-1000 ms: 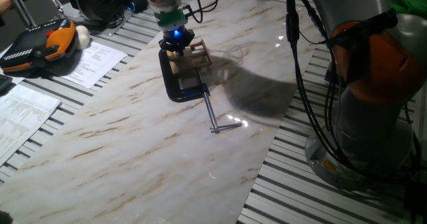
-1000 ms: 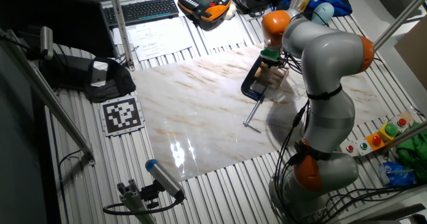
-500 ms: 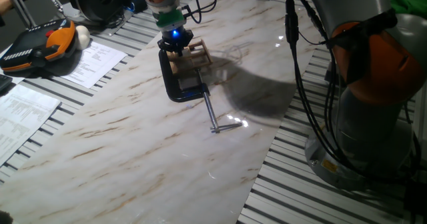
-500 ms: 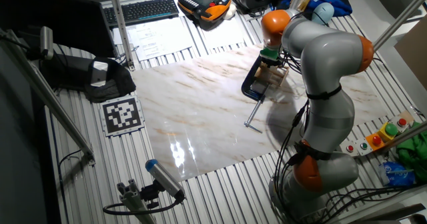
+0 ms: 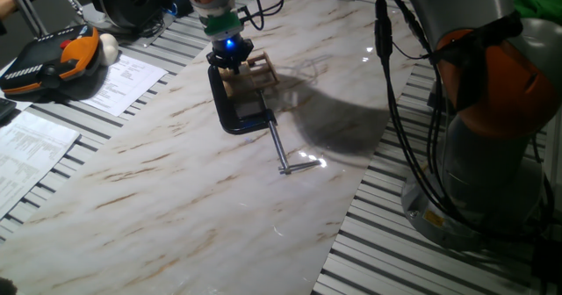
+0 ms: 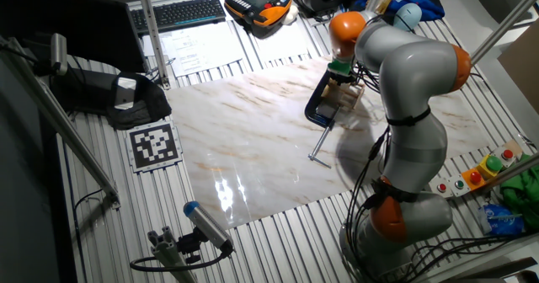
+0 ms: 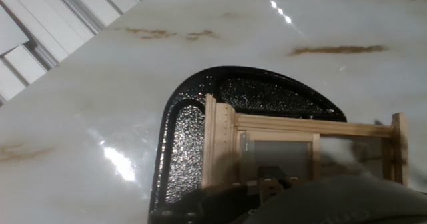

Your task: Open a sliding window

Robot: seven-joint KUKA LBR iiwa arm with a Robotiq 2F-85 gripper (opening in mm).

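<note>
Sliding window [image 5: 253, 69], small light-wood frame with thin bars, held in black metal C-clamp [image 5: 235, 111] on white marble-patterned desk [image 5: 176, 181].
Gripper [image 5: 232, 64] lowered onto window's top edge; finger state cannot be told, tips hidden in every view. Clamp screw handle pointing toward desk centre.

bright overhead glare on the marble table [image 5: 176, 181], hand view blurred at the bottom
</note>
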